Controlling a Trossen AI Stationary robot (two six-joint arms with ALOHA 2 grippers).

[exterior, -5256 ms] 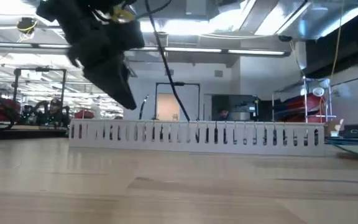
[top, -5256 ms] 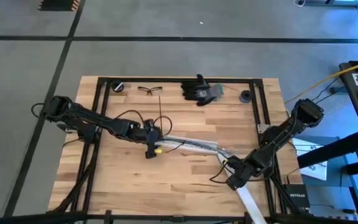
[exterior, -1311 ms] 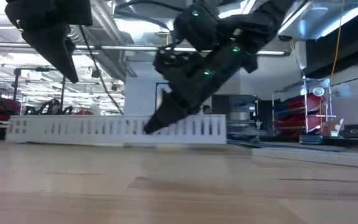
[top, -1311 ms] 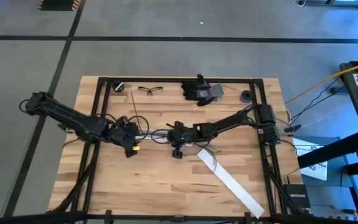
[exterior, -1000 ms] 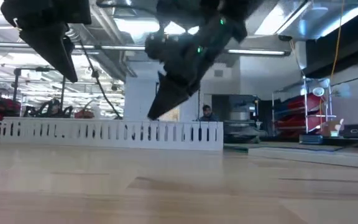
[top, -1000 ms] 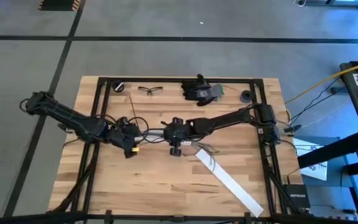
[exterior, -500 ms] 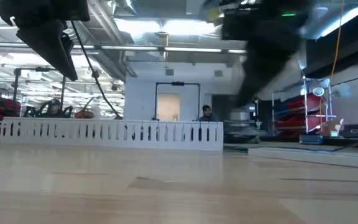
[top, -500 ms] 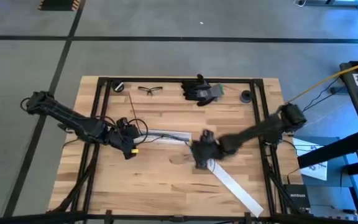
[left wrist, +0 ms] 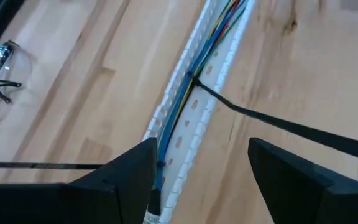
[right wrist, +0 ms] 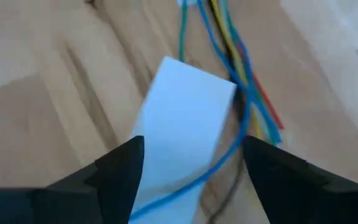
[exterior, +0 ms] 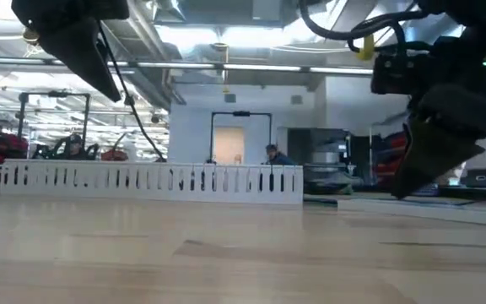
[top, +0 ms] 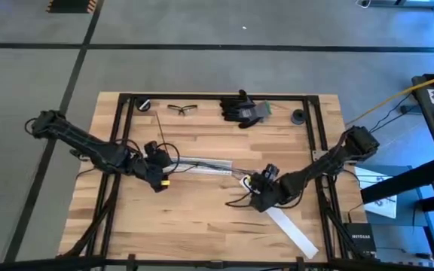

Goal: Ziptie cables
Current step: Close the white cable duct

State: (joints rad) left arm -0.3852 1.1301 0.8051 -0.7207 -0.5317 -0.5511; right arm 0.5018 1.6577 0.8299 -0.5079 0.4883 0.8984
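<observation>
On the left of the worktop [top: 202,218], the left gripper [top: 159,178] hovers with jaws wide and empty at the near end of the white perforated strip [top: 198,163], likely lined up to tend the cables [left wrist: 188,93] running along its channel, where a black ziptie [left wrist: 278,124] already seems cinched around the bundle. Further right, the right gripper [top: 258,197] hangs with jaws wide over the flat white cover strip [top: 288,229] and the cables' splayed loose ends, seemingly to grasp one or the other. Whether the tie is fully locked is hard to make out.
</observation>
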